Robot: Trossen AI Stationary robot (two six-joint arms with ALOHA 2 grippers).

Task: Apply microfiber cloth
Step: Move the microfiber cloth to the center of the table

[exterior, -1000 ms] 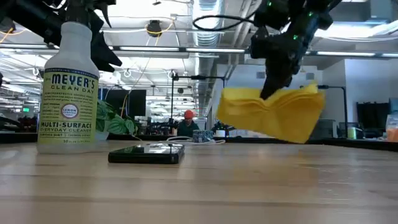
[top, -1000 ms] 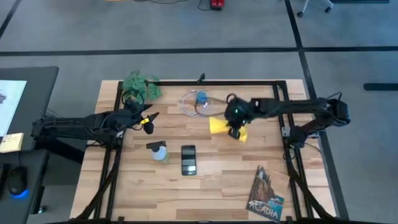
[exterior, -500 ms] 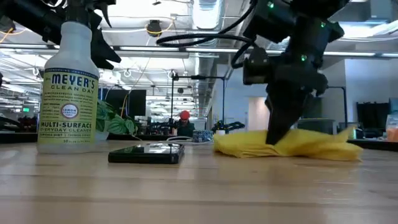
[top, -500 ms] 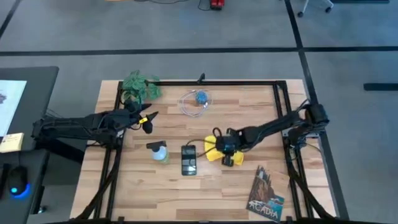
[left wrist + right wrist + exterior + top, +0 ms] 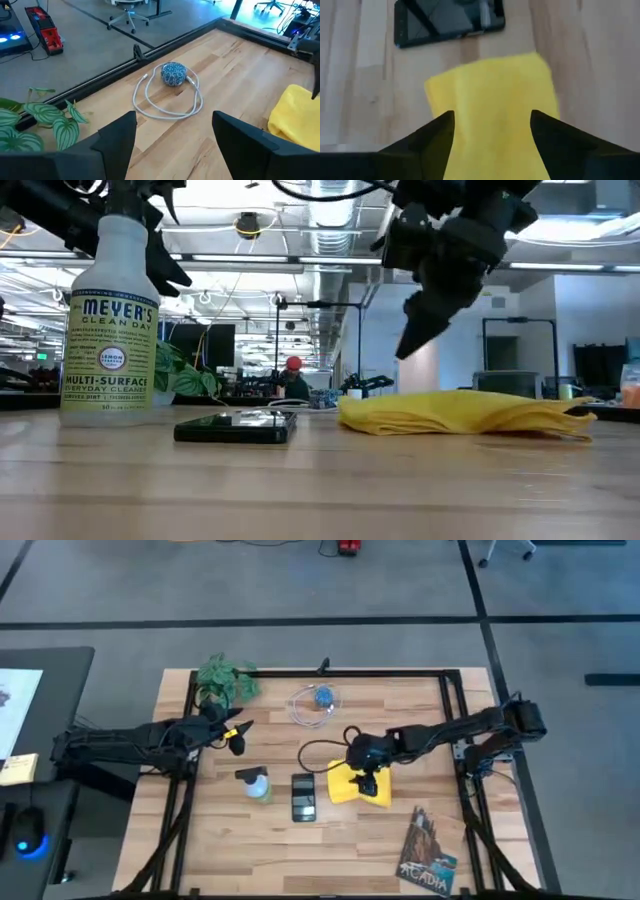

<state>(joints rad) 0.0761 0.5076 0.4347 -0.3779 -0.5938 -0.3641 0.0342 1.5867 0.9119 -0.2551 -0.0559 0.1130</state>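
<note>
Cloth down beside the phone

Our right gripper (image 5: 425, 330) hangs just above the yellow cloth (image 5: 358, 786) with its fingers spread wide and nothing in them. The cloth lies flat on the table (image 5: 300, 840), just beside the phone (image 5: 303, 796). We think the next move is to grab the cloth and rub it over the phone. Our left gripper (image 5: 172, 137) waits wide apart, far off by the cable (image 5: 170, 95).

Two dark, near-black jointed arms, built of slim tubular links with bulkier joint housings. Left gripper (image 5: 238, 735) marked by a small yellow patch beside its dark fingers (image 5: 116, 137), broad, flat and wedge-shaped. Right gripper (image 5: 366, 783) chunky and black, with matching angular fingers (image 5: 435, 134). Loose black cable looped off the right arm's wrist housing. Small green lights on that housing.
</note>
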